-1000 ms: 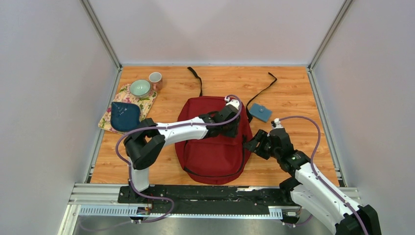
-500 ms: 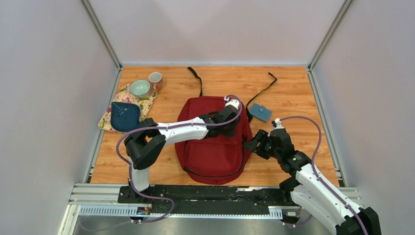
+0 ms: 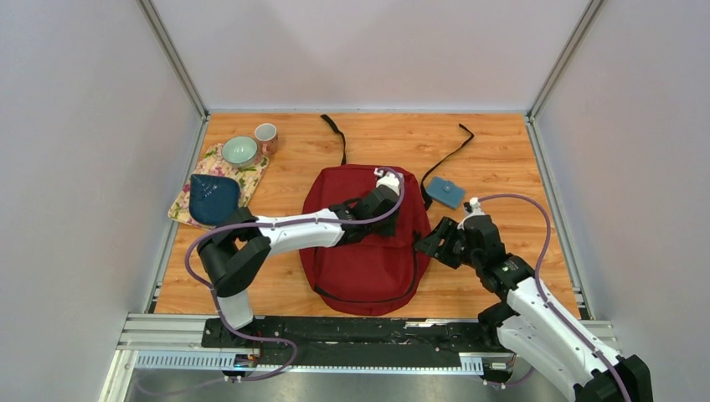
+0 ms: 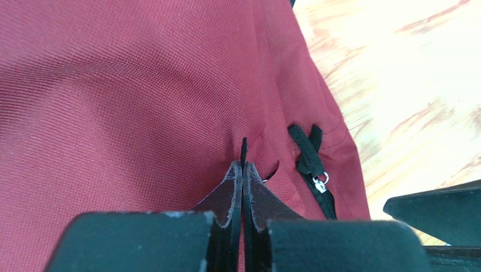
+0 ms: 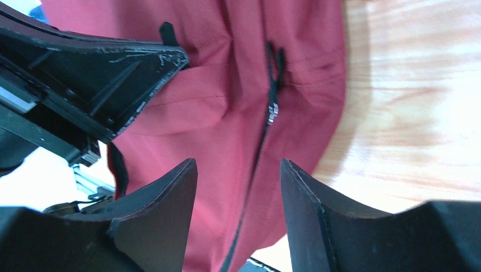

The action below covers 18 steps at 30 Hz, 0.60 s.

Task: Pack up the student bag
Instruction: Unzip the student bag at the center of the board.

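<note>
Since a second ago our left arm's elbow has swung outward, away from the student bag (image 3: 360, 268), and our left gripper (image 4: 243, 168) has gone from partly open to fully closed. Far left of the bag, we see a floral cloth (image 3: 251, 177) carrying a dark blue pouch (image 3: 213, 198) and a green bowl (image 3: 240, 151), with a cup (image 3: 266, 134) just beyond it. The bag itself lies flat in the middle of the wooden table (image 3: 502, 151), straps trailing off its far end. On the bag's upper right part, our left jaws are pinched tight on a small black tab (image 4: 244, 148), near the zipper pull (image 4: 320, 184). Just off the bag's right shoulder sits a teal wallet (image 3: 448, 193). At the bag's right edge our right gripper (image 5: 238, 164) hovers, fingers well apart and holding nothing.
</note>
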Available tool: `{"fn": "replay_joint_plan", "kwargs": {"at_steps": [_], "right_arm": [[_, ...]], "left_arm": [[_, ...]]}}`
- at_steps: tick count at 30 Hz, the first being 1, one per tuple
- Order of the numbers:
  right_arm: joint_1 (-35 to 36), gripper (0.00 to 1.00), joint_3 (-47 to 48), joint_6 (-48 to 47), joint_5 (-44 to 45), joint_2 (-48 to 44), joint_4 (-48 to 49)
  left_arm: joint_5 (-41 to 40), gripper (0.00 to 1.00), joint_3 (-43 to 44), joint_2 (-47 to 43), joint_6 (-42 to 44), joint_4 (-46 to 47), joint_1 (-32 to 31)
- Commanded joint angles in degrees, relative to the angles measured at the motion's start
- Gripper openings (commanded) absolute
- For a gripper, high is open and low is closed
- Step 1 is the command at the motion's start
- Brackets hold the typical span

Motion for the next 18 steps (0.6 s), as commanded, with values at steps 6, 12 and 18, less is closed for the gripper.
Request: {"fn": "replay_joint_plan", "kwargs": {"at_steps": [6,12,18], "right_arm": [[-0.16,0.55,6.43,-0.07,-8.88,10.16,10.76],[-0.25,0.51,7.75,-0.33,-10.12,16.94,14.98],[-0.33,0.49,7.93,-0.86,-9.24,19.76,16.21]], "left_arm": [[-1.61,0.0,-3.74,-7.46,1.98,5.3,0.44],[-1.87,0.0,-4.27,-8.52,2.07,6.88,0.43],[-1.7,0.0,-4.36,-8.61,2.15,6.88,0.44]]}}
